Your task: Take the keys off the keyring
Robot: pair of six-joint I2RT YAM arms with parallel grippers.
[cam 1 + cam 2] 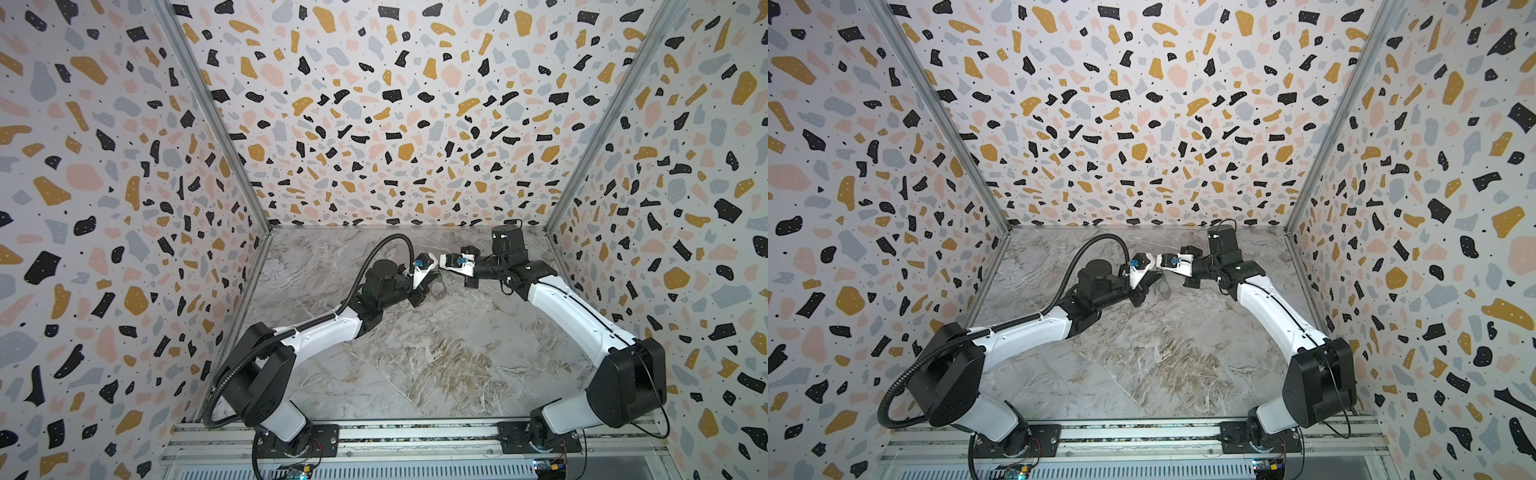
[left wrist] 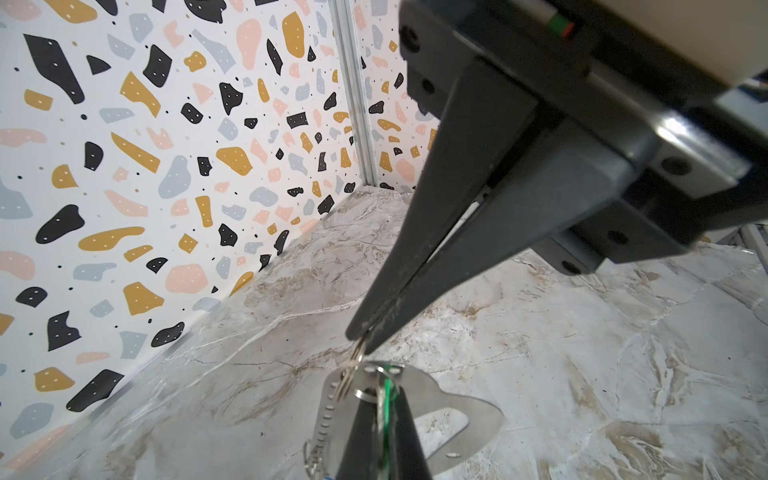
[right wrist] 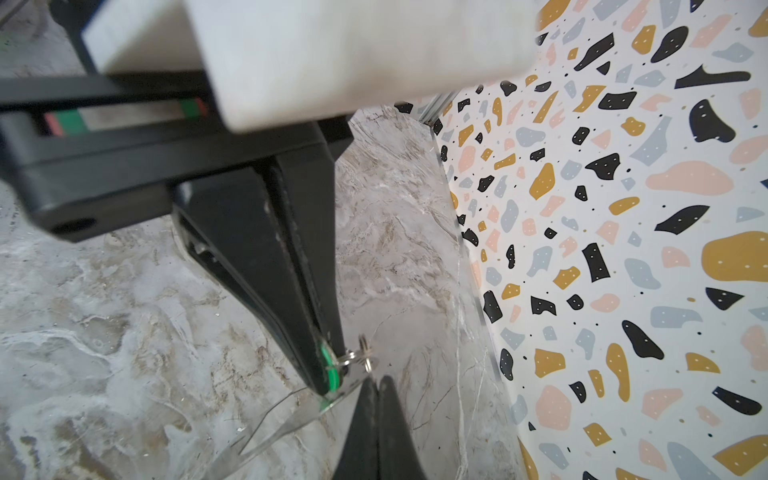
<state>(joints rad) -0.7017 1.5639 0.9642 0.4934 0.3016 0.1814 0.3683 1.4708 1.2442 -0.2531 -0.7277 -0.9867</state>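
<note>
Over the table (image 2: 540,332), right gripper pinches the split ring (image 2: 357,353) — left gripper the green tag (image 3: 331,377).

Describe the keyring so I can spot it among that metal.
Far middle of the marble table, where left pincer and right pincer meet. At their tips is the keyring: a flat grey tab with an oval cut-out, far bigger than the small wire rings and green tag.
</note>
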